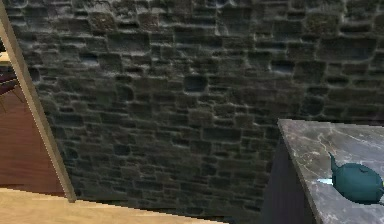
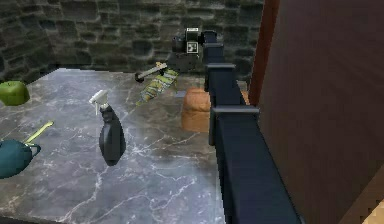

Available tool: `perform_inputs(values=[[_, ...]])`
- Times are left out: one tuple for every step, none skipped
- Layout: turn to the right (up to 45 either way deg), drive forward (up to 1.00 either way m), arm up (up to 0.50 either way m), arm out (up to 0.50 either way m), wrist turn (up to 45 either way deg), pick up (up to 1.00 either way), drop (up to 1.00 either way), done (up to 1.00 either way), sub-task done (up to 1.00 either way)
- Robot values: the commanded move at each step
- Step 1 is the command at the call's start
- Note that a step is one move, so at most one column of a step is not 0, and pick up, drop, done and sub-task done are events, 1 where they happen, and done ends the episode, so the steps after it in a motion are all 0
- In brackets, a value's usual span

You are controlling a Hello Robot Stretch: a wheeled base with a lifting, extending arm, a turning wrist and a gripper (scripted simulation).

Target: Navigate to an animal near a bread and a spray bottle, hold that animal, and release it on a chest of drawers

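A small green striped thing (image 2: 160, 86), maybe the animal, lies on the grey marble counter (image 2: 150, 170) near its far edge. An orange-brown bread (image 2: 194, 108) sits just right of it, against the arm. A dark spray bottle (image 2: 108, 132) with a white nozzle stands upright nearer, in the middle of the counter. The dark arm (image 2: 235, 130) rises from the bottom edge to the gripper (image 2: 152, 72), whose thin fingers reach left by the green thing. I cannot tell whether the gripper holds anything.
A green apple (image 2: 12, 92), a teal teapot (image 2: 14, 158) (image 1: 355, 181) and a thin yellow-green stick (image 2: 38, 131) lie on the counter's left part (image 1: 320, 150). A dark stone wall (image 1: 180, 90) stands close ahead. A brown panel (image 2: 325, 100) fills the arm side view's right.
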Motion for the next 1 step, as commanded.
perform_inputs(values=[[0.0,0.0,-0.08,0.0,0.0,0.0,0.0,0.0,0.0]])
